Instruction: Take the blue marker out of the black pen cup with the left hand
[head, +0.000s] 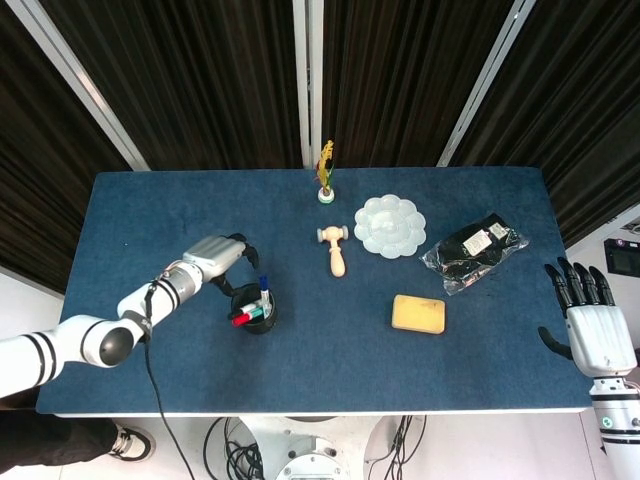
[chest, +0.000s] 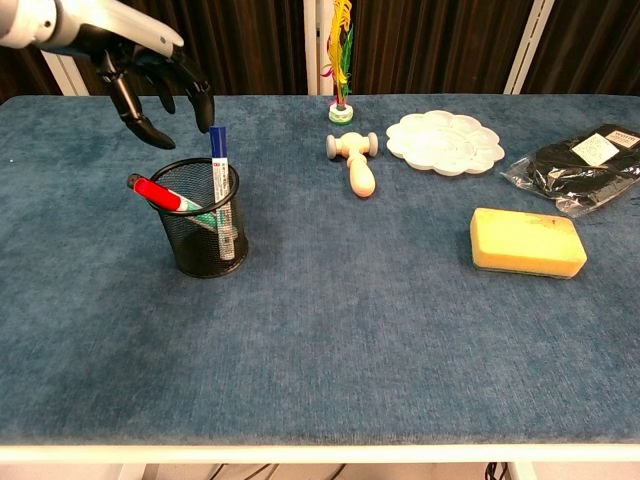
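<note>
The left hand (chest: 135, 60) hangs above the black pen cup (chest: 203, 220), and its dark fingers (chest: 200, 100) are spread and curved downward with nothing held between them. One fingertip is just beside the top of the blue marker (chest: 219, 160), but I cannot tell if it touches. The blue marker stands upright in the cup, below the fingers, with its blue cap above the rim. A red marker (chest: 165, 193) leans in the same cup, under the fingers and a little to the left side. In the head view the left hand (head: 215, 255) is just beside the cup (head: 254, 309) on the blue table (head: 150, 210).

The right hand (head: 590, 320) is at the right edge of the table, well apart from the fingers of the left hand; its own fingers are straight, apart, and hold nothing.
</note>
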